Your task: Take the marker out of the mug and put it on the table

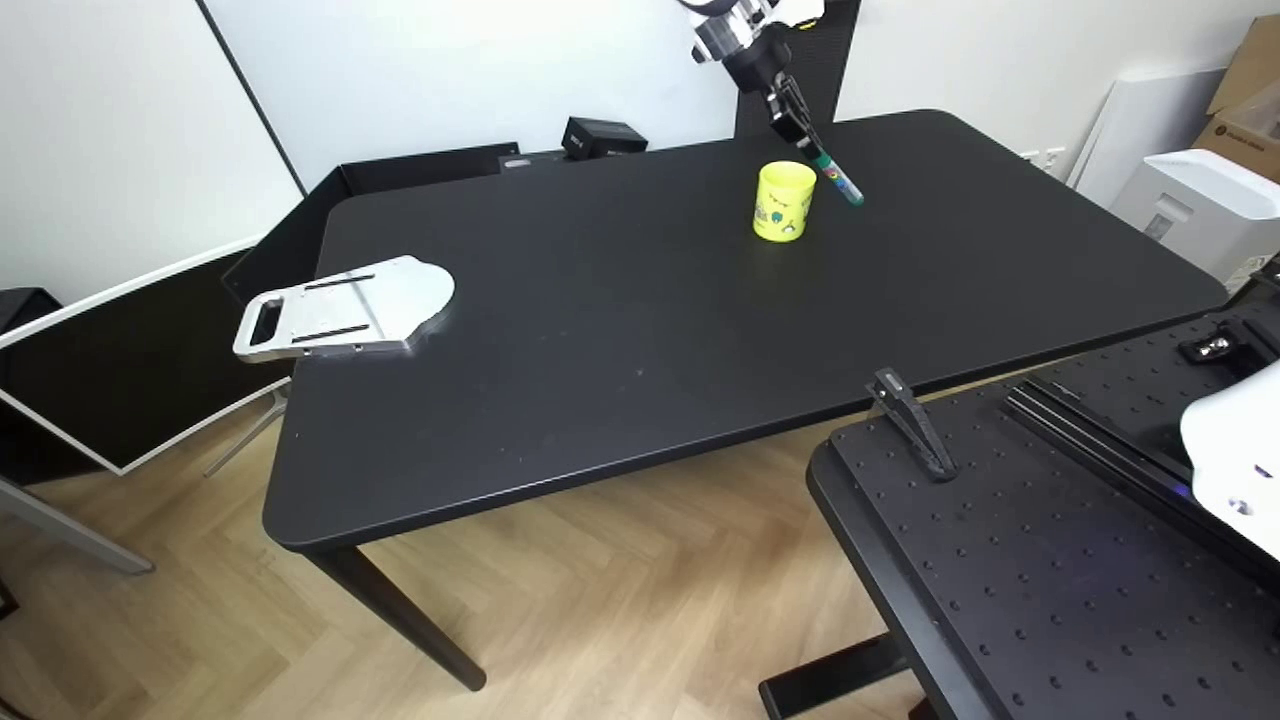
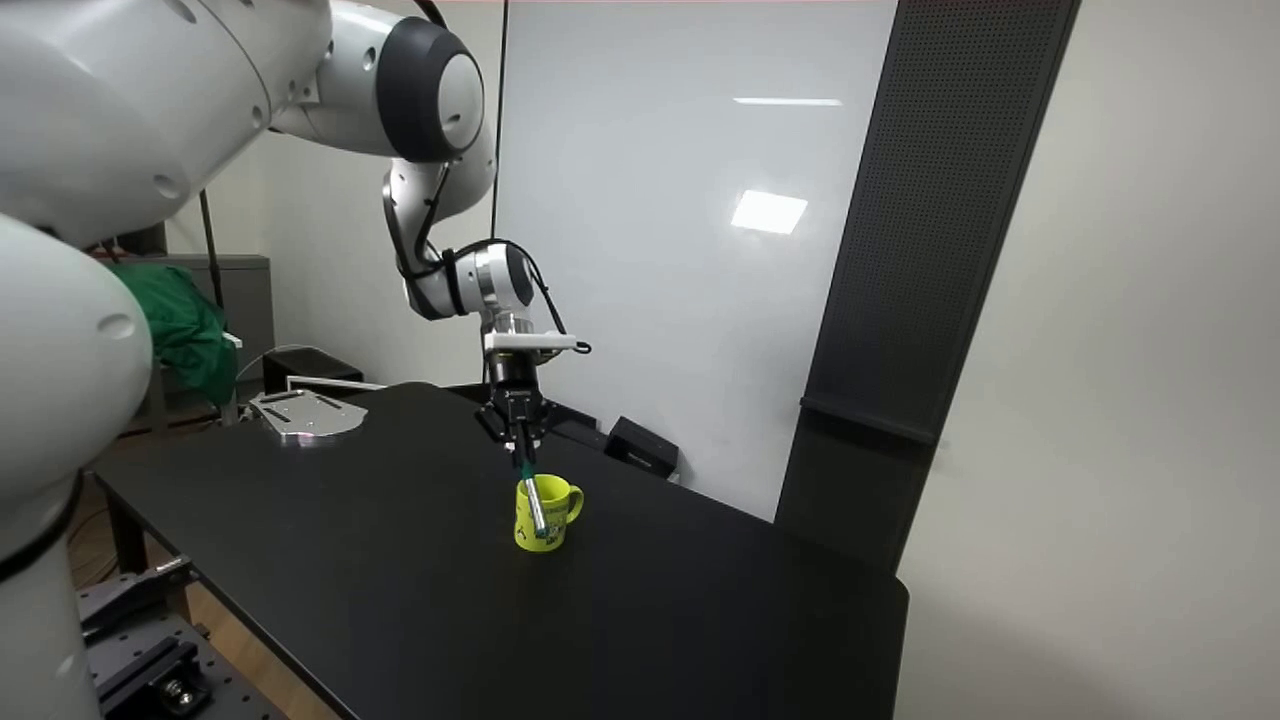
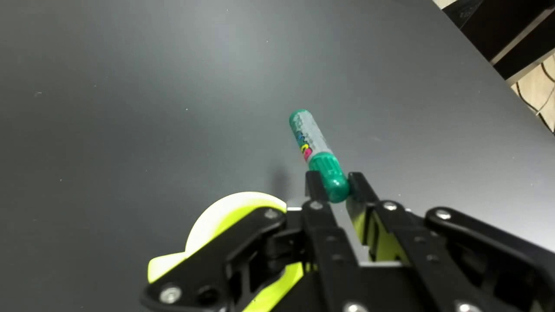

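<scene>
The mug [image 1: 782,205] stands upright on the black desk [image 1: 560,340], mouth up; yellow-green, small printed figures on the wall. In an exterior view the inner wall shows just under the rim; the bottom is hidden, so what lies down there cannot be read. In the wrist view part of the mouth is visible, the rest covered by the fingers [image 3: 313,184] and their linkage.

The marker [image 3: 314,141] is outside the mug: in the air just beside it, above the desk, not set down. Grey barrel, green at both ends, coloured marks on the label. The fingers grip its ridged green end, one on each side; the barrel slants downward from them. In an exterior view it overlaps the mug along the line of sight.

Other containers: a cardboard box [image 1: 1240,142] at the frame edge, partly cut off, contents too small to tell. A black box [image 2: 641,447] sits behind the desk's far edge, seen in both exterior views.

Also on the desk: a flat metal plate [image 1: 375,305], well apart from the mug, slotted end past the edge.
</scene>
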### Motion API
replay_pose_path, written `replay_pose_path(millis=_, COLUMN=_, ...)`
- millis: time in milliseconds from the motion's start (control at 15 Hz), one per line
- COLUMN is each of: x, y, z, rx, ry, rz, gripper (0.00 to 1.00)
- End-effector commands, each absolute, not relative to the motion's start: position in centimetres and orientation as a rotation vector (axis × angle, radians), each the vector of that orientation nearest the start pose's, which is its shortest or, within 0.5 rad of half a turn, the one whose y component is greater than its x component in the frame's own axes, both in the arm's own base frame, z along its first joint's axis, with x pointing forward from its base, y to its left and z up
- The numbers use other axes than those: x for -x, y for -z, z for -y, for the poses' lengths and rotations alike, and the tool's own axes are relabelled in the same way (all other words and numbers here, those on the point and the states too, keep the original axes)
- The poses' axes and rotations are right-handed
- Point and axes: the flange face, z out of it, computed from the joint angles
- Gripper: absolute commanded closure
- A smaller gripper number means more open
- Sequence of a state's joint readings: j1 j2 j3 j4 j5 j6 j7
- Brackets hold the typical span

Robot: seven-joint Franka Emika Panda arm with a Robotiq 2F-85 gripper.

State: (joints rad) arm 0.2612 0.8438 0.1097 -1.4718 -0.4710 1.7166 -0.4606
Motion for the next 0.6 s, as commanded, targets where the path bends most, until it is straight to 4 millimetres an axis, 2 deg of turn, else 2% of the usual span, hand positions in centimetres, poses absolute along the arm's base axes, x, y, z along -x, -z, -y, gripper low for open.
replay_pose_path(millis=0, x=-59.8, y=-15.0, z=-17.6, rx=2.833, ry=-1.075, rz=1.667, gripper=0.95)
replay_pose_path(millis=200, x=-58.1, y=-14.0, z=-16.8, rx=2.799, ry=-1.109, rz=1.691, gripper=0.95)
replay_pose_path(millis=533, x=-56.9, y=-12.9, z=-16.2, rx=2.781, ry=-1.047, rz=1.735, gripper=0.95)
